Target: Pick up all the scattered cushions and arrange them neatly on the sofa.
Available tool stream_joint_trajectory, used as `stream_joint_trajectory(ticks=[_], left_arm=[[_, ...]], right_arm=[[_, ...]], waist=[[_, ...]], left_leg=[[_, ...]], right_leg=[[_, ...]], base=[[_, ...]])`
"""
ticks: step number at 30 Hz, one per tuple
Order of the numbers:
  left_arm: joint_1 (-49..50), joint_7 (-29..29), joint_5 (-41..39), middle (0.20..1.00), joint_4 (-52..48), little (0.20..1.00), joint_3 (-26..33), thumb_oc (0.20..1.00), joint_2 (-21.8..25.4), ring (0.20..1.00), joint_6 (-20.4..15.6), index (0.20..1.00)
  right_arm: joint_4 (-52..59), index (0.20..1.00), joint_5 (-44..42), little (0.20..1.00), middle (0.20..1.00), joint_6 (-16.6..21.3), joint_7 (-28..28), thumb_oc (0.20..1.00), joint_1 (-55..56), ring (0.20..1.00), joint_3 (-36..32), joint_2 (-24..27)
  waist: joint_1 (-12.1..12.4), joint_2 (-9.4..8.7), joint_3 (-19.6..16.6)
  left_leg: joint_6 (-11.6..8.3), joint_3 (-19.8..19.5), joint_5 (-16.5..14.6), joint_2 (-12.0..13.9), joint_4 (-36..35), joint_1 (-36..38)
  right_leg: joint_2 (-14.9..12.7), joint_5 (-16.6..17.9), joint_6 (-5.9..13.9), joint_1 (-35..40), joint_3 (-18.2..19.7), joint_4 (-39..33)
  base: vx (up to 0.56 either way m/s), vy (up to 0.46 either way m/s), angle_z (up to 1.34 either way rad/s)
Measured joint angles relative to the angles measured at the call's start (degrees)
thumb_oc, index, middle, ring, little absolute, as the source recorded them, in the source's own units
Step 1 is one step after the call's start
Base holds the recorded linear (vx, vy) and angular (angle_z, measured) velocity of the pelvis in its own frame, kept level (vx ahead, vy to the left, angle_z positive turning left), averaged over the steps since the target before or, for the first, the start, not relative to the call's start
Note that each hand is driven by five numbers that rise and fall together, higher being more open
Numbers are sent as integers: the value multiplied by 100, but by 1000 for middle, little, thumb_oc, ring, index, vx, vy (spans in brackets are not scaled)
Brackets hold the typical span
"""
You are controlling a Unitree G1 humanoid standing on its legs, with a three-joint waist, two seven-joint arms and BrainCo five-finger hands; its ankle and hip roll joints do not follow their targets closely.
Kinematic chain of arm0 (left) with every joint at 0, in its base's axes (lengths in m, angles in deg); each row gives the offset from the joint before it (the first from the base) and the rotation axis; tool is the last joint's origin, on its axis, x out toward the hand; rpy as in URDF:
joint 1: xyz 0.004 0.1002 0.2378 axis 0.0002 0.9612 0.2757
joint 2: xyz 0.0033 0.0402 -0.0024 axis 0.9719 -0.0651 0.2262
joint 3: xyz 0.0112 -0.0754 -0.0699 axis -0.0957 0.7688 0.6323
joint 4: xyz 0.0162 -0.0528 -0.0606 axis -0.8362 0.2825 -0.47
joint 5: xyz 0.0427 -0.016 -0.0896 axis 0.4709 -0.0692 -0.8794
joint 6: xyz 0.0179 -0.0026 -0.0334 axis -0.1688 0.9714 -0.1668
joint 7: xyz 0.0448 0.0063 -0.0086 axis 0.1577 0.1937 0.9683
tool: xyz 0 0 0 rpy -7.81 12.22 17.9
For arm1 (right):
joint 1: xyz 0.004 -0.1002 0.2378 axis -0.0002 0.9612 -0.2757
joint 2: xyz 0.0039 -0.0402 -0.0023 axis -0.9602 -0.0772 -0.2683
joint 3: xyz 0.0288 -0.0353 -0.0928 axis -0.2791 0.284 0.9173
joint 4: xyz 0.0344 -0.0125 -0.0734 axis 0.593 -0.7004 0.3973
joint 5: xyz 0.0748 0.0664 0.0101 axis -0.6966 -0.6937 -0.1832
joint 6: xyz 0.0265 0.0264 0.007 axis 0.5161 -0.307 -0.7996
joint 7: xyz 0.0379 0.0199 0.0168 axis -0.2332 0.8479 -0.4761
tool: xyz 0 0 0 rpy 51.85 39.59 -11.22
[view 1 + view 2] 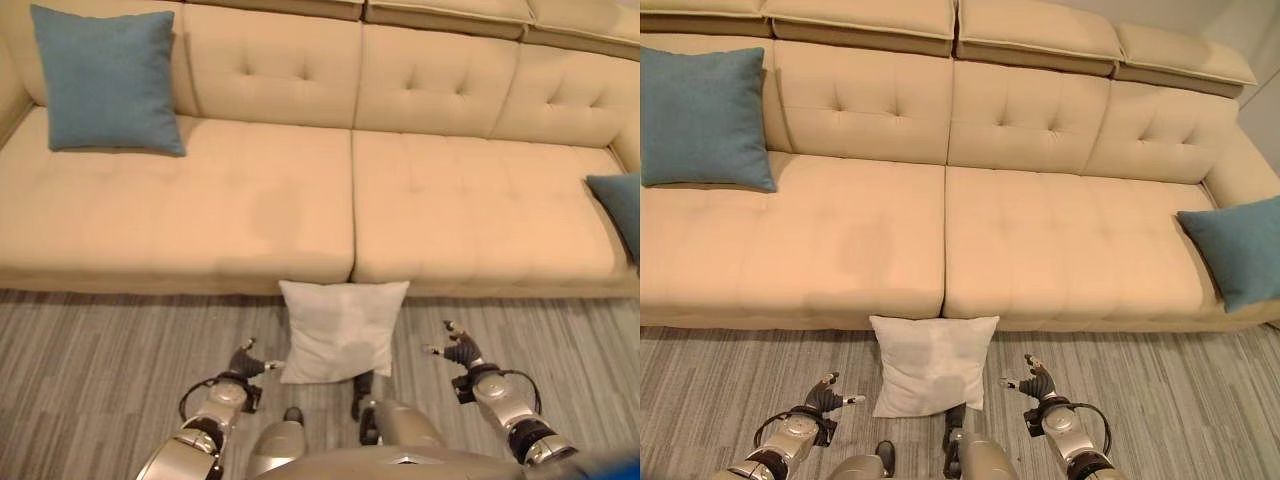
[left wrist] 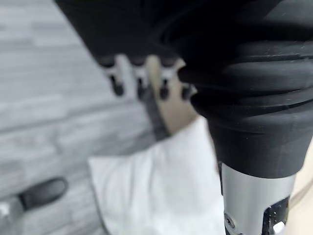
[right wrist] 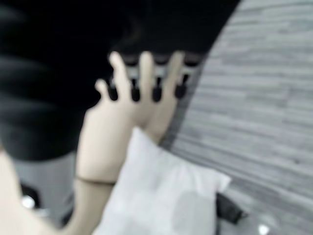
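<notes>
Hands bracket the last floor cushion

You see the white cushion point(image 1: 932, 365) on the floor against the sofa point(image 1: 1040, 250) front, your left hand point(image 1: 827, 397) and right hand point(image 1: 1037, 380) flanking it, fingers spread, empty, seemingly poised for a two-sided lift; blue cushions point(image 1: 702, 118) already rest at both sofa ends.

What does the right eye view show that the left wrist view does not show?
Only the right eye view: a blue cushion at the sofa's left end, another blue cushion at its right end, and the right hand, open. Only the left wrist view: a close look along the left hand. Both: the beige sofa, and the white cushion on the grey floor against the sofa front.
</notes>
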Motion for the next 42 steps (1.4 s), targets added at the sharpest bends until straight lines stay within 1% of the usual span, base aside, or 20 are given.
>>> stream_joint_trajectory(ticks=[1,2,3,5,7,8,9,10,11,13,15,20,24,30,32,35,39,40,41,42], left_arm=[[31,-1,0,1000,0,1000,-1,1000,0,1000,1,1000],[67,-1,0,1000,1,1000,1,1000,-3,1000,4,1000],[74,4,-1,1000,-1,1000,4,1000,-15,1000,4,1000],[56,8,-1,1000,-19,1000,10,1000,-24,1000,1,1000],[109,9,-2,1000,-3,1000,11,1000,4,1000,1,1000],[134,10,-2,1000,-1,1000,10,1000,21,1000,0,1000],[129,11,-3,1000,0,1000,14,1000,31,1000,-2,1000],[198,6,-2,1000,4,1000,14,1000,33,1000,-1,1000],[281,3,-2,1000,8,1000,27,1000,0,1000,0,1000],[391,1,-2,1000,5,1000,24,1000,-82,1000,-1,1000],[468,0,-2,1000,4,1000,22,1000,-101,1000,-1,1000],[395,1,-5,1000,-1,1000,9,1000,-99,1000,0,1000],[364,6,-85,1000,-21,1000,8,1000,-98,1000,0,1000],[388,7,-214,1000,-20,1000,9,1000,-96,1000,0,1000],[400,4,-215,1000,-19,1000,8,1000,-97,1000,0,1000],[405,1,-215,1000,5,1000,14,1000,-92,1000,3,1000],[375,-2,-213,1000,35,1000,16,1000,-5,1000,2,1000],[396,1,-214,1000,119,1000,23,1000,81,1000,8,1000],[368,0,-214,1000,243,1000,23,1000,96,1000,11,1000],[407,-1,-214,1000,248,1000,20,1000,75,1000,17,1000]], right_arm=[[2,1000,0,1000,1000,0,0,1000,-24,1000,6,-26],[-20,1000,1,1000,1000,0,0,1000,-100,1000,8,-61],[-53,1000,2,1000,1000,2,-4,1000,-105,1000,17,-69],[-132,1000,2,1000,1000,-28,-9,1000,-70,1000,83,-79],[-139,1000,4,1000,1000,-29,-9,1000,-34,1000,123,-80],[-136,1000,4,1000,1000,-27,-8,1000,-1,1000,118,-79],[-136,1000,4,1000,1000,-27,-10,1000,29,1000,120,-79],[-140,1000,5,1000,1000,-26,-11,1000,62,1000,117,-67],[-161,1000,5,1000,1000,-25,-12,1000,38,1000,111,-46],[-212,1000,5,1000,1000,-25,-10,1000,34,1000,106,1],[-219,1000,5,1000,1000,-23,-10,1000,83,1000,108,0],[-299,1000,5,1000,1000,-22,-8,1000,161,1000,91,1],[-303,1000,4,1000,1000,-22,-1,1000,147,1000,91,3],[-316,1000,5,1000,1000,-22,4,1000,157,1000,90,-4],[-328,1000,5,1000,1000,-23,4,1000,150,1000,91,-9],[-458,1000,5,1000,1000,-29,0,1000,119,1000,94,-18],[-450,1000,5,1000,1000,-30,-14,1000,121,1000,119,-64],[-444,1000,5,1000,1000,-32,-20,1000,137,1000,218,-95],[-442,1000,4,1000,1000,-32,-19,1000,134,1000,212,-114],[-449,1000,3,1000,1000,-32,-19,1000,157,1000,200,-109]], waist=[[-27,-48,9],[-63,-51,37],[-61,17,62],[-59,154,144],[-45,195,153],[10,198,152],[78,179,136],[130,138,98],[141,209,76],[145,378,-46],[153,467,-159],[125,401,-232],[115,386,-239],[119,330,-244],[125,309,-240],[144,267,-208],[122,221,-181],[110,123,-208],[88,65,-203],[78,62,-202]], left_leg=[[71,-16,2,-86,3,-54],[153,81,90,-84,-46,-68],[204,206,158,81,-85,-105],[218,296,211,246,-63,-136],[234,310,245,261,-65,-135],[215,287,277,261,-78,-132],[183,273,303,251,-99,-132],[140,261,330,197,-111,-131],[103,258,354,211,-140,-125],[16,228,411,275,-205,-108],[-56,139,456,340,-210,-148],[-226,-64,621,417,-219,-405],[-228,-53,673,406,-197,-550],[-196,-37,711,335,-212,-535],[-126,-18,685,285,-230,-493],[-6,91,666,193,-392,-239],[87,59,653,136,-494,-135],[150,31,705,79,-552,-118],[149,-55,705,41,-574,-118],[115,-149,690,33,-578,-107]], right_leg=[[-23,79,121,-43,93,-82],[-68,-191,294,-80,128,-156],[-34,-354,376,-189,77,36],[-82,-588,238,-484,-50,1294],[-300,-871,309,-353,-48,1883],[-413,-955,364,-95,-49,1823],[-480,-974,358,235,-127,1388],[-476,-944,271,691,-167,551],[-443,-876,142,836,-178,308],[-339,-678,37,1022,-257,-69],[-243,-644,-15,1035,-326,-128],[-182,-686,-84,783,-458,30],[-216,-723,-118,548,-466,220],[-266,-725,-117,490,-431,332],[-314,-709,-100,462,-356,434],[-456,-777,50,384,-248,889],[-551,-797,159,60,-133,1442],[-566,-743,336,7,-132,1190],[-522,-707,331,9,-22,897],[-419,-500,175,79,135,565]], base=[[-56,78,-56],[-53,62,-56],[-51,25,-50],[-30,-12,-27],[2,-37,-7],[28,-52,1],[82,-134,4],[71,-121,3],[57,-125,5],[-7,-66,5],[-23,-80,11],[-26,-27,17],[3,6,-2],[54,99,-1],[52,145,-4],[54,97,-17],[97,43,-1],[124,14,24],[147,3,45],[91,-18,41]])
